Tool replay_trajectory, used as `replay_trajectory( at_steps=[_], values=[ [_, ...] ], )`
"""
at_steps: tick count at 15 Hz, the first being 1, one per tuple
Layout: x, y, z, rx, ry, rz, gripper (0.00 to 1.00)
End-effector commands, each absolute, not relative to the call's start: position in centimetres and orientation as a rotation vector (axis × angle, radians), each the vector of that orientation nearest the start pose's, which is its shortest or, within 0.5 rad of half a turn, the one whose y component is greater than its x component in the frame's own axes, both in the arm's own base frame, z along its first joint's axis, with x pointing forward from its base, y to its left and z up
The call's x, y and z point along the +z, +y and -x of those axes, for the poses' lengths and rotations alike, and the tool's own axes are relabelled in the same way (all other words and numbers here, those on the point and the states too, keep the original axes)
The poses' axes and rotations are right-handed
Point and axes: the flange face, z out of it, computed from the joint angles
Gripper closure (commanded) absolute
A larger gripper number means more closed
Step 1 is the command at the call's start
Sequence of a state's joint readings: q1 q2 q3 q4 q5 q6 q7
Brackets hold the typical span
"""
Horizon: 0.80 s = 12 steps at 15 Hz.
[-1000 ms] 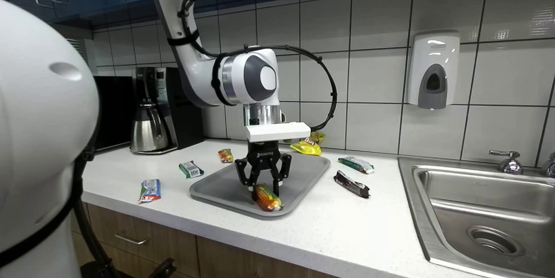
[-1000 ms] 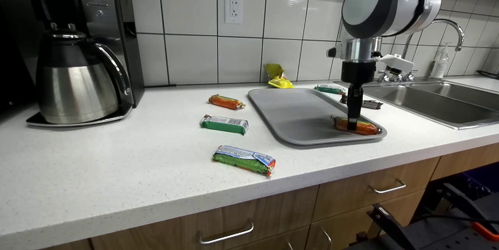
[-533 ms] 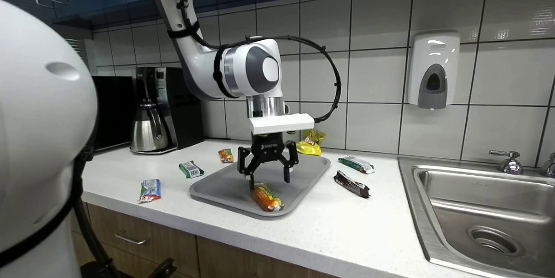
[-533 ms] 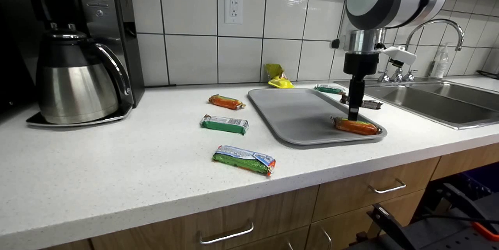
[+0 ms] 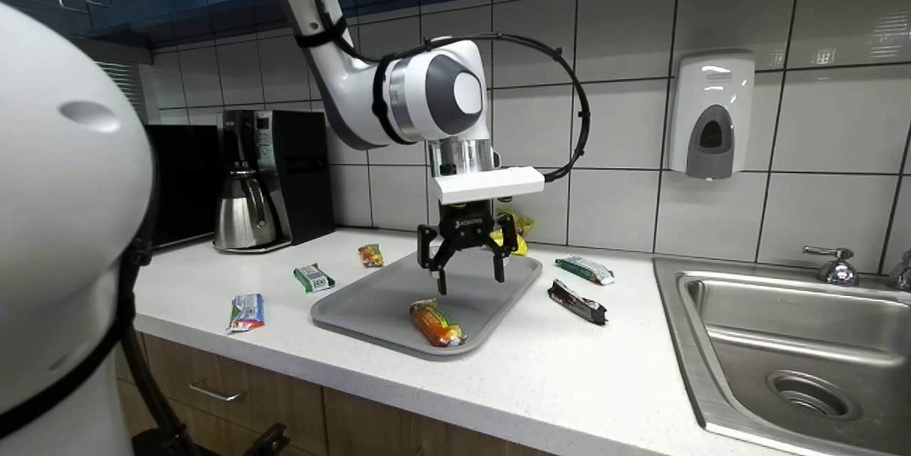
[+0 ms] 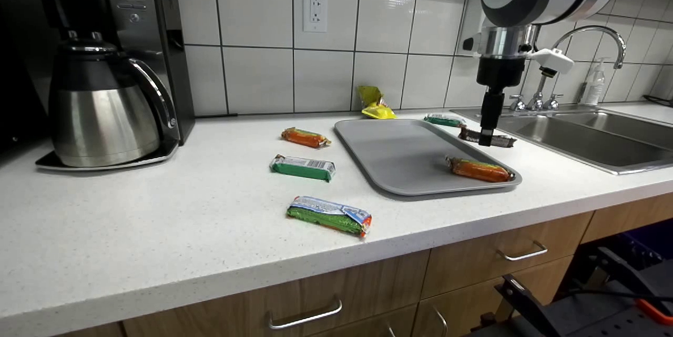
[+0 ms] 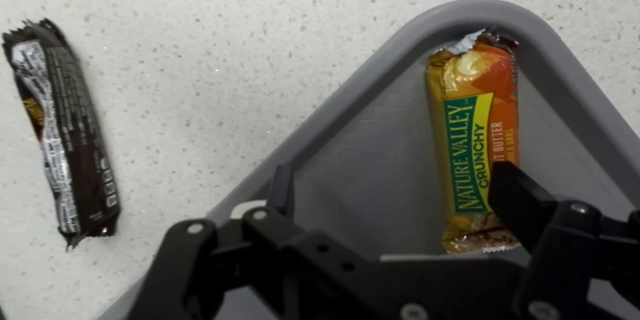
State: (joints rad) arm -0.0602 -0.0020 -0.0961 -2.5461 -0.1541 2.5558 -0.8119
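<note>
"Hand [image 5: 470, 285]?"
"Spread wide, empty, hanging above the gray tray [image 5: 377, 308]."
"And the orange granola bar [image 5: 437, 324]?"
"Lying on the tray, at seven o'clock from the hand in an exterior view."

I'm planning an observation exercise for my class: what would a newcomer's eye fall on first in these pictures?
Probably the white robot arm first, its black gripper open and holding nothing above the gray tray. Next, the bright orange snack bar lying near a corner of that tray, seen close up in the wrist view. Then perhaps the steel coffee pot, large at the left of an exterior view.
</note>
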Motion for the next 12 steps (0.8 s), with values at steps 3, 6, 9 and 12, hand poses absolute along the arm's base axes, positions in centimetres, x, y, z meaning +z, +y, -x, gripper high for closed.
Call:
replay_trajectory(
  at_steps=[3, 6, 9, 12],
  values=[
    [28.8, -10.3, -46.9, 0.011, -1.192, 3.025, 0.00],
    [28.9, -11.9, -48.0, -0.004, -1.167, 3.050, 0.00],
    [28.6, -13.7, -49.6, 0.000, -1.111, 3.080, 0.00],
    [28.2, -15.8, -51.6, 0.005, -1.058, 3.107, 0.00]
  ],
)
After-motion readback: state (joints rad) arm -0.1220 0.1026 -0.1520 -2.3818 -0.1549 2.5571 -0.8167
